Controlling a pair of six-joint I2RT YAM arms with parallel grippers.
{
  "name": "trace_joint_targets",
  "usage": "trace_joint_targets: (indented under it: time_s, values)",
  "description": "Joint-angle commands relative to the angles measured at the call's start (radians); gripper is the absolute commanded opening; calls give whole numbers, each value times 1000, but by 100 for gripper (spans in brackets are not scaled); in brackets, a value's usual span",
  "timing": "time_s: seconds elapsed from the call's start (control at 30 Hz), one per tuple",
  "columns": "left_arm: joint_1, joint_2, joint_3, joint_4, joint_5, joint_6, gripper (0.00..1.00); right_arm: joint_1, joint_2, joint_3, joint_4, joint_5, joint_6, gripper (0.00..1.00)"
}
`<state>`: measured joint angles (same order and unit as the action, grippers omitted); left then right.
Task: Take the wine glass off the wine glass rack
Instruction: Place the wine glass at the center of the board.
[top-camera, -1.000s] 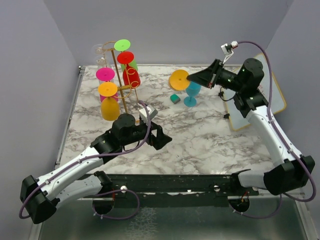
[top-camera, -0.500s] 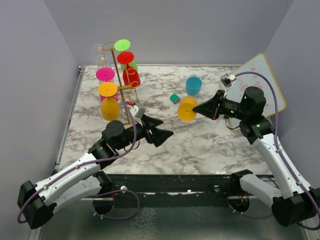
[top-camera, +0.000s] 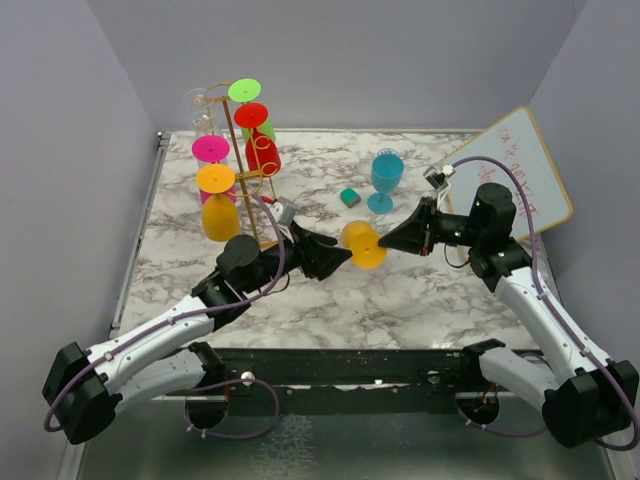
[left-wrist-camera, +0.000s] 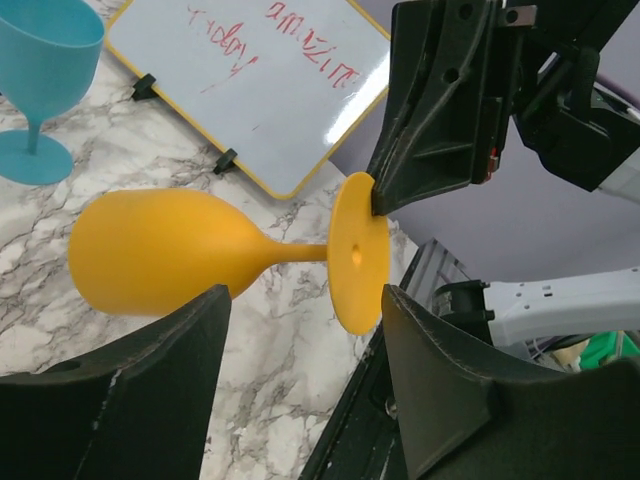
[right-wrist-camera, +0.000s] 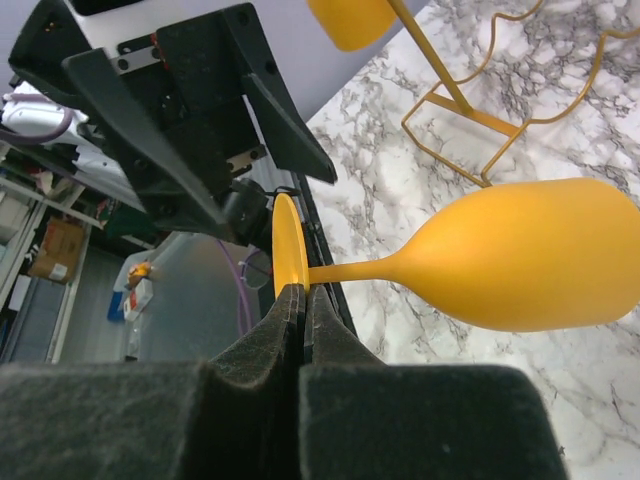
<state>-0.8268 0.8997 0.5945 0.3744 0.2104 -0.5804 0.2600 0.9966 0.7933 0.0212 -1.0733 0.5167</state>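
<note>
Right gripper (right-wrist-camera: 303, 292) clamps the orange wine glass (left-wrist-camera: 160, 250) by its foot rim only; the open left gripper (left-wrist-camera: 300, 300) at its nine o'clock, we judge, may dislodge it.

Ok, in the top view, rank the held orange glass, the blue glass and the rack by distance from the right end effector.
1. The orange glass: mid-table, its foot pinched in the right end effector.
2. The blue glass: upright, just behind.
3. The rack: far off at the back left.
</note>
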Motion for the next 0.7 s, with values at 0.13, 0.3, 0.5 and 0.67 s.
trace_joint_targets:
  time_s: [0.13, 0.3, 0.5, 0.67]
  values:
    - [-2, 116, 74, 67, 97, -35, 51, 2, 46, -5, 108, -74, 29, 0]
    - [-3, 120, 74, 69, 92, -27, 32, 2, 59, 2, 100, -69, 14, 1]
    - [-2, 142, 78, 67, 126, -11, 28, 2, 62, 0, 115, -85, 9, 0]
    - [-2, 180, 102, 67, 172, -1, 16, 2, 66, 13, 110, -81, 11, 1]
